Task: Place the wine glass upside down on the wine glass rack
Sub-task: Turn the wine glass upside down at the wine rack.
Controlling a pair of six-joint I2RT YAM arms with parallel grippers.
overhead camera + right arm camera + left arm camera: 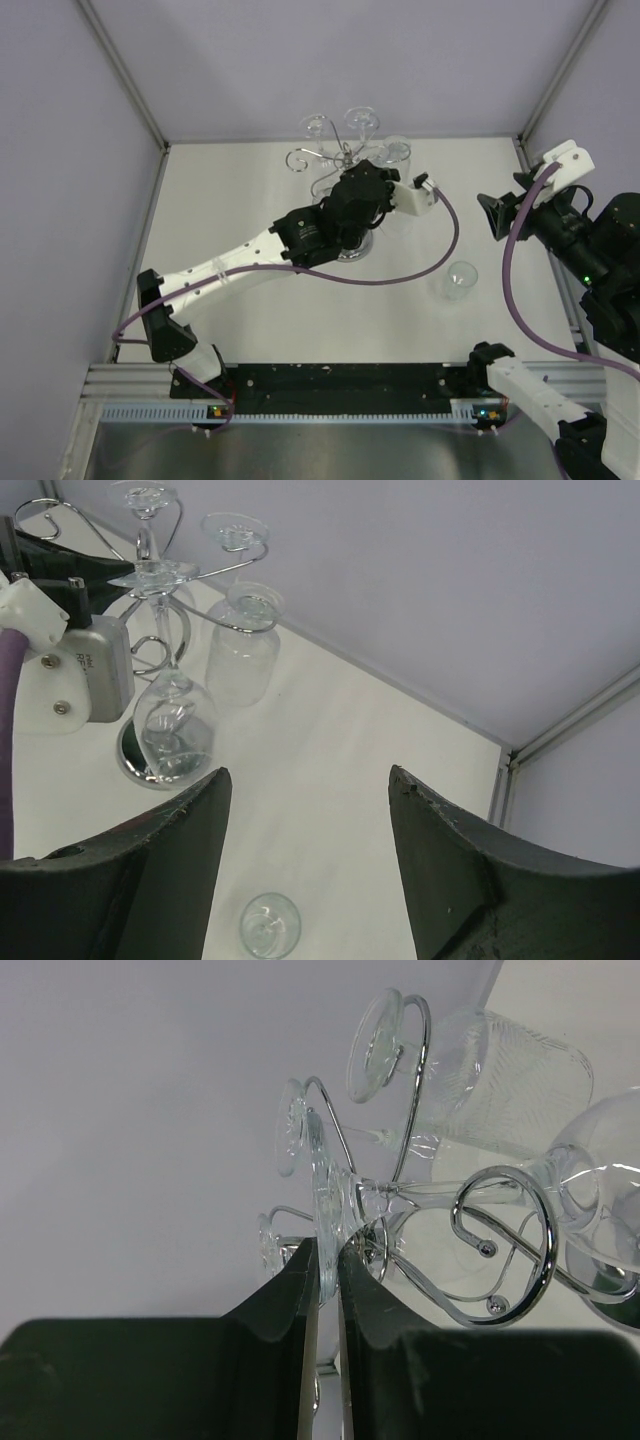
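Note:
An upside-down wine glass (pixel 178 725) hangs by its foot (pixel 330 1195) at the wine glass rack (pixel 545 1250), a chrome stand with scroll arms (pixel 300 160). My left gripper (pixel 328 1245) is shut on the edge of that foot. Its stem runs between the rack's wires and its bowl (pixel 605 1185) hangs below. The left gripper (pixel 362 180) reaches over the rack's round base (pixel 135 767). My right gripper (pixel 310 780) is open and empty, held above the table at the right (pixel 495 215). Below it a short tumbler (pixel 461 279) stands on the table.
Another glass (pixel 240 655) hangs upside down on the rack's far side (pixel 398 152), and more glass feet (pixel 361 118) sit in other scroll arms. A purple cable (pixel 440 250) loops over the table beside the rack. Lavender walls (pixel 90 150) close in the table.

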